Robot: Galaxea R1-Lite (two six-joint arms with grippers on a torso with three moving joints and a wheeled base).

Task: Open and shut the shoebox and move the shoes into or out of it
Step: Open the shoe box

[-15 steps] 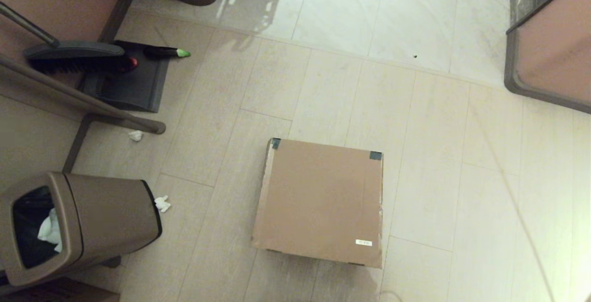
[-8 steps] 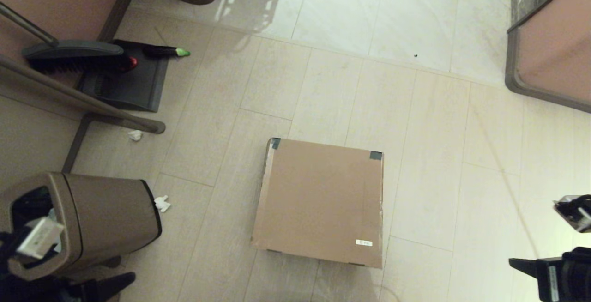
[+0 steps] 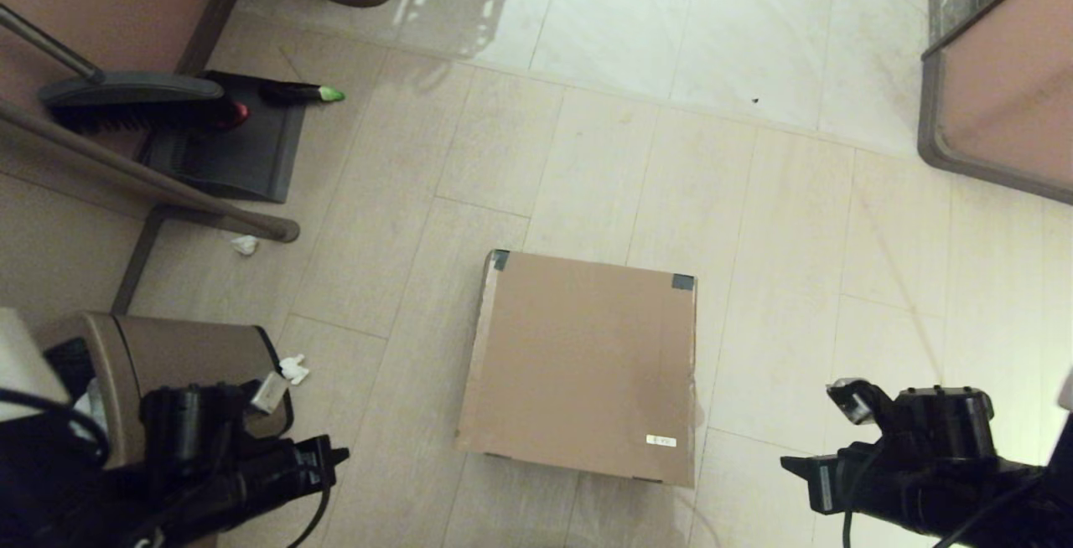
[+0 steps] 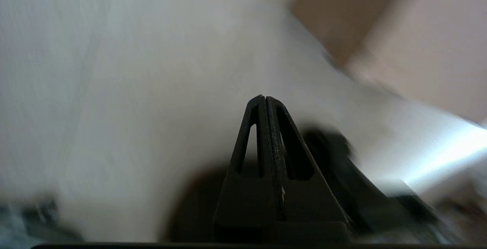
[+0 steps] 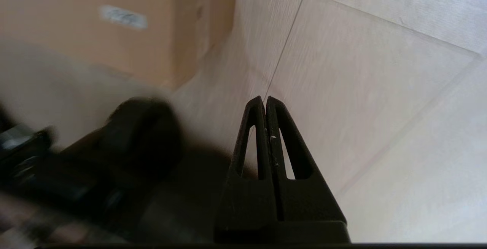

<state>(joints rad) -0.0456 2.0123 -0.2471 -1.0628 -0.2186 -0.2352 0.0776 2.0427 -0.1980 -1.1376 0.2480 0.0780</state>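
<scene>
The shoebox (image 3: pixel 583 364) is a brown cardboard box on the tiled floor, lid down flat, with dark tape at its two far corners and a small white label near its front right corner. The shoes are out of view. My left gripper (image 3: pixel 339 453) is low at the left, shut and empty, pointing toward the box and well short of its left side. My right gripper (image 3: pixel 788 464) is low at the right, also shut and empty, a little off the box's front right corner. In the right wrist view the shut fingertips (image 5: pixel 265 98) hang over bare tile with the shoebox (image 5: pixel 95 39) beside them.
A brown plastic trash bin (image 3: pixel 193 372) stands just behind my left arm, with crumpled paper (image 3: pixel 293 369) beside it. A dustpan and brush (image 3: pixel 226 146) lie at the far left under a metal frame (image 3: pixel 151 183). A furniture panel (image 3: pixel 997 104) juts in at the far right.
Both arms have swung up into the head view from the bottom corners, tips now turned toward the box. The box has not moved.
</scene>
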